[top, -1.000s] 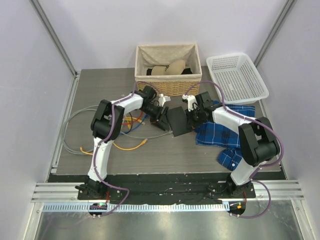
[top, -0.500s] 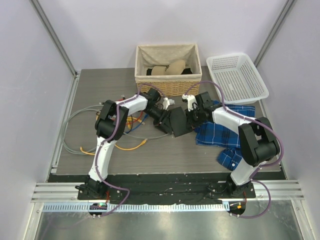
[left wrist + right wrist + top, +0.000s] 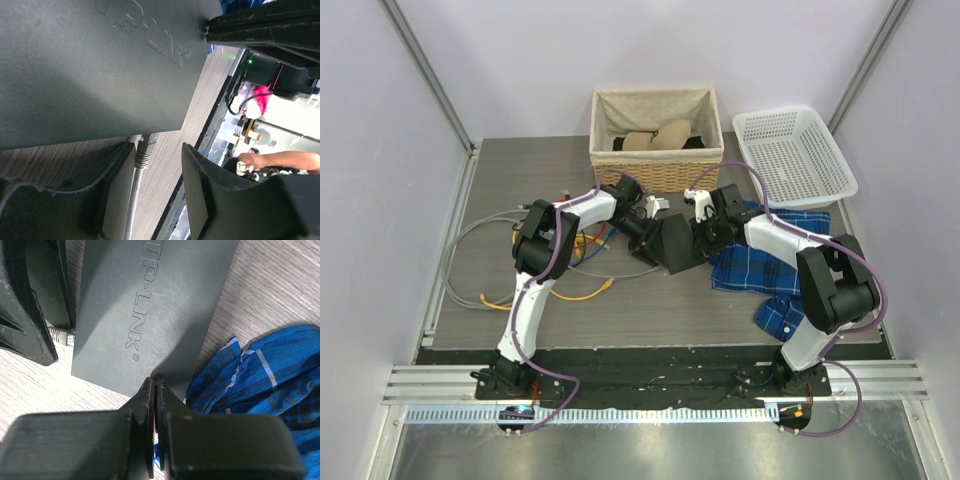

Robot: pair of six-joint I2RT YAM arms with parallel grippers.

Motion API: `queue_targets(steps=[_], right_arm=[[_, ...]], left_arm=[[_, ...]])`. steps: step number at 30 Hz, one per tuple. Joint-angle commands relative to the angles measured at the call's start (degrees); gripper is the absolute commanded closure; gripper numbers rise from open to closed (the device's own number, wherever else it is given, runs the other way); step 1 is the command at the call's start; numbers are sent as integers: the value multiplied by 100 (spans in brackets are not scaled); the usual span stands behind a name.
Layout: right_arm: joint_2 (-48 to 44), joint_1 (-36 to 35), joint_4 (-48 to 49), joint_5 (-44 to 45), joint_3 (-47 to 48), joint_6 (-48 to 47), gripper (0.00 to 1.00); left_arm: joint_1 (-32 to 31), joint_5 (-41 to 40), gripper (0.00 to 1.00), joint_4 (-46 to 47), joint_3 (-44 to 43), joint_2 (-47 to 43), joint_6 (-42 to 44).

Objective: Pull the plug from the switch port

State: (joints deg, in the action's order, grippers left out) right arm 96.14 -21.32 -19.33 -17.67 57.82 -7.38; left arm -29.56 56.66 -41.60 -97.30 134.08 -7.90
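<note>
The switch (image 3: 678, 243) is a flat black box lying mid-table; it also fills the top of the left wrist view (image 3: 100, 65) and the right wrist view (image 3: 150, 310). A grey plug (image 3: 143, 149) sits in a socket on its narrow edge, and its cable runs back between my left fingers. My left gripper (image 3: 159, 162) is open around the plug, which lies close against one pad and apart from the other. In the right wrist view the plug (image 3: 63, 336) shows at the switch's left edge. My right gripper (image 3: 156, 385) is shut, its tips touching the switch's top face near its front edge.
A blue plaid cloth (image 3: 765, 258) lies right of the switch, under the right arm. A wicker basket (image 3: 657, 175) and a white plastic basket (image 3: 793, 155) stand at the back. Loops of grey cable (image 3: 470, 262) and orange cable (image 3: 575, 292) lie on the left.
My left gripper has moved right, up to the switch's socket edge, and now straddles the plug. The right arm has stayed in place.
</note>
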Motion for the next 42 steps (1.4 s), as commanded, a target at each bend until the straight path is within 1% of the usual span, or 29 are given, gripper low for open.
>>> queue_targets(steps=[1,3,7,9,10,12,13,15,16,17,24,33,37,39,40,42], right_arm=[[107,-48,-185,176,-184,-45,99],[116,-48,-194,176,-166,-45,99],[142,-48,-185,159,-166,-9,99],[177,-48,-167,150,-157,8,99],[195,-48,-159,141,-157,17,99],[221,-48,-150,132,-149,17,99],[230,-48,-141,124,-148,26,99],[256,-56,-141,115,-122,43,99],[274,-56,-132,106,-113,43,99],[274,-56,-132,106,-105,43,99],[283,-65,-132,141,-78,26,99],[300,-91,-123,168,-52,-9,99],[327,-100,-132,185,-8,-18,99],[335,-100,-132,194,1,-27,99],[335,-100,-141,194,1,-36,99],[318,-109,-132,203,-8,-36,99]], left_arm=[[-111,-947,52,698,141,329,70],[-111,-973,53,689,123,364,52],[-155,-1157,65,619,27,426,25],[-190,-1236,69,592,9,426,43],[-190,-1254,74,575,0,426,43],[-217,-1429,80,531,-26,435,17],[-225,-1482,86,522,-26,435,-1],[-234,-1701,91,513,-44,435,-53],[-234,-1781,97,452,-53,435,-88],[-243,-1843,100,425,-79,426,-124],[-234,-1782,100,83,-264,321,-107],[-269,-1579,100,100,-140,259,-27],[-234,-1606,100,-233,-465,407,183],[-173,-1580,100,-575,-877,531,315],[-138,-1545,100,-594,-992,592,324],[-120,-1509,100,-516,-923,532,333]])
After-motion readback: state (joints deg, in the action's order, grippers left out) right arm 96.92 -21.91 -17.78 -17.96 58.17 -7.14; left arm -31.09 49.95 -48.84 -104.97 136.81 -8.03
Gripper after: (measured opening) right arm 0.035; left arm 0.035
